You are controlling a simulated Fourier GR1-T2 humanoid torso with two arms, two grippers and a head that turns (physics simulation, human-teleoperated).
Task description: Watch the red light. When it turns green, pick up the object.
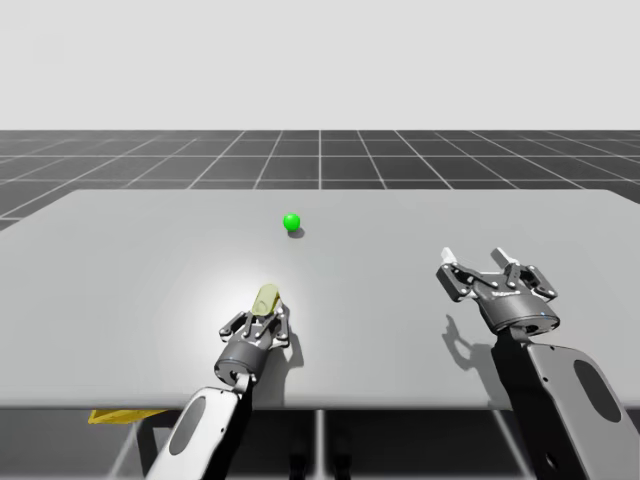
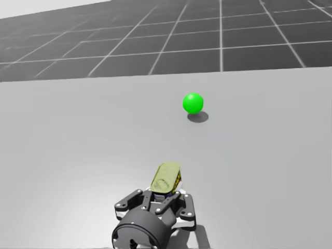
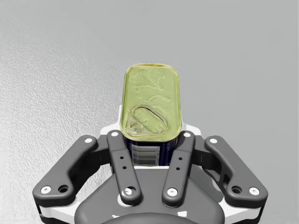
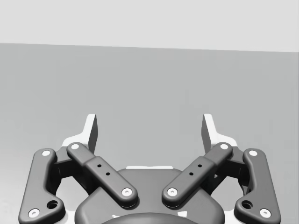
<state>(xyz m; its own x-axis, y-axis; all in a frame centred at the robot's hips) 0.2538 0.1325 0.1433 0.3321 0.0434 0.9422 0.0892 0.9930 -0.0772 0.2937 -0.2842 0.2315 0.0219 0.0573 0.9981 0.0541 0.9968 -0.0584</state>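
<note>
My left gripper [image 3: 150, 140] was clenched on the yellow-lidded rectangular can [image 3: 150, 100], one finger against each of its dark sides, over the near part of the grey counter [image 1: 120, 260]. My right gripper [image 4: 149, 130] hung released, well apart from it. Farther out, the light [image 2: 193, 102] glowed green.

Simulated test scene. Flat, untextured grey table [image 1: 120, 250] over a dark floor [image 1: 320, 160] ruled in a pale grid out to the horizon, with a blank pale backdrop [image 1: 320, 60] above. A plain green ball [image 1: 291, 221] sits mid-table as the signal light.
</note>
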